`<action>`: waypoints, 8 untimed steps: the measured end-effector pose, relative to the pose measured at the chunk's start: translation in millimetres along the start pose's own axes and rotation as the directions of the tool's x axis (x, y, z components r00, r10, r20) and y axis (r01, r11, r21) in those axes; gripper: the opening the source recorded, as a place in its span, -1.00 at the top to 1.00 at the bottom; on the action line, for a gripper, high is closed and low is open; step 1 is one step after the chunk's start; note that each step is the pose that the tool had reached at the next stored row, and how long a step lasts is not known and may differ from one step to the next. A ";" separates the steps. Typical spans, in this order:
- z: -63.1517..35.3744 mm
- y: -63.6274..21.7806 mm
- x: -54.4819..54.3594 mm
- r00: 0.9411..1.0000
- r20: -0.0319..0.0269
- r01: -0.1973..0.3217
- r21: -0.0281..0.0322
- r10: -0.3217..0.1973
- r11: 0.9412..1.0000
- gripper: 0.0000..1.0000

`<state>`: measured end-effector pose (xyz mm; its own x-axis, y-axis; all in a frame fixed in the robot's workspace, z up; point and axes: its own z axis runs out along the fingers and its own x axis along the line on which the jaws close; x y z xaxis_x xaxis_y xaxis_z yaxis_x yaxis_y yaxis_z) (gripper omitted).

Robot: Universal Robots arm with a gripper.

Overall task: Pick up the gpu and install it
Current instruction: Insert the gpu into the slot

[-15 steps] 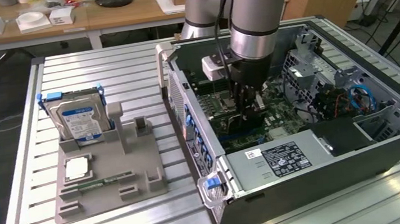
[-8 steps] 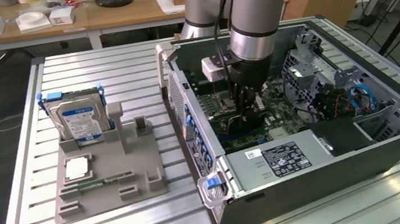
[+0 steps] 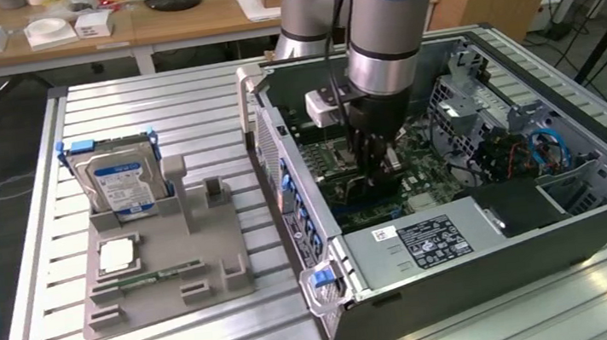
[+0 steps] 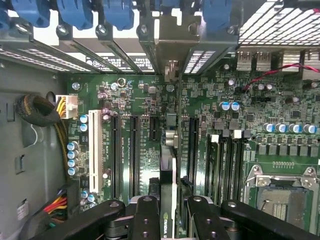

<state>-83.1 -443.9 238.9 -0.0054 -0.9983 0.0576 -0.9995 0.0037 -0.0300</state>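
The gpu (image 4: pixel 168 195) appears edge-on in the wrist view as a thin green card with a logo on its edge. It stands upright between my black fingers (image 4: pixel 146 220). Its metal end bracket (image 4: pixel 171 70) reaches the case's rear slot openings. My gripper (image 4: pixel 167 222) is shut on the card, directly over the long black expansion slots (image 4: pixel 134 150) of the green motherboard (image 4: pixel 280 100). In the exterior view my gripper (image 3: pixel 378 170) hangs straight down, deep inside the open computer case (image 3: pixel 279 160).
A power supply (image 3: pixel 438 240) fills the near end of the case, and blue cables (image 3: pixel 547 146) lie to the exterior view's right. A yellow-black cable bundle (image 4: pixel 45 120) and an open processor socket (image 4: pixel 280 200) flank the slots. Outside the case, a grey fixture (image 3: pixel 218 270) holds a hard drive (image 3: pixel 119 178).
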 end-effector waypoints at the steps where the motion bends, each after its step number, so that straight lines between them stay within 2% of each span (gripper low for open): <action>1: 1.5 0.4 -0.1 1.000 0.000 0.000 0.000 0.000 1.000 0.47; 5: 2.4 2.0 -0.2 1.000 0.000 0.000 0.001 0.000 1.000 0.47; 8: 2.4 5.4 0.0 1.000 -0.001 0.002 0.004 -0.002 1.000 0.47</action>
<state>-88.4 -444.1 236.3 -0.0033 -0.9983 0.0585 -0.9994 0.0014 -0.0335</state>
